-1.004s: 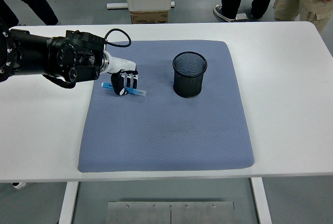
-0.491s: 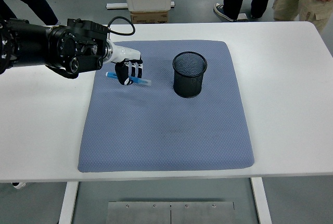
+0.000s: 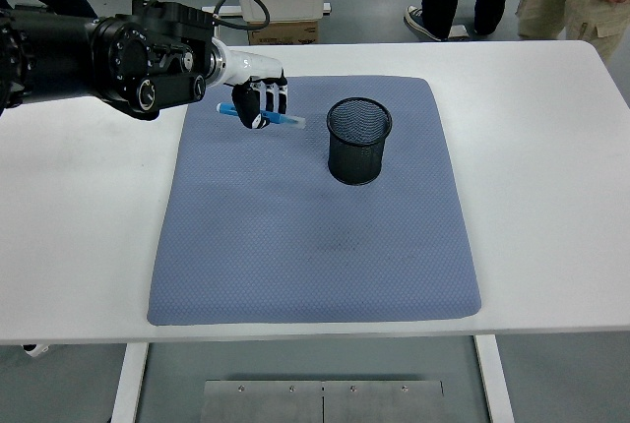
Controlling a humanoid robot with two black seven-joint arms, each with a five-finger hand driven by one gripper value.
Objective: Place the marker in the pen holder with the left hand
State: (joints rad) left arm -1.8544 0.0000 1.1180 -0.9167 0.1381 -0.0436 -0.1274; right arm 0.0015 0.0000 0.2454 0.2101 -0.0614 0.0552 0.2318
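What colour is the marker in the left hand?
Blue. The marker shows in the head view, gripped by the left hand.

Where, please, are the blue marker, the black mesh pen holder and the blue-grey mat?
blue marker (image 3: 291, 121): head view, on its free end right of the hand.
black mesh pen holder (image 3: 358, 152): head view, on its front wall.
blue-grey mat (image 3: 315, 246): head view, on its bare centre.

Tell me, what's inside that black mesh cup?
Nothing shows inside the cup; through the mesh only the blue mat appears. Its very bottom is hard to make out. The marker is outside it, gripped by the left robot hand.
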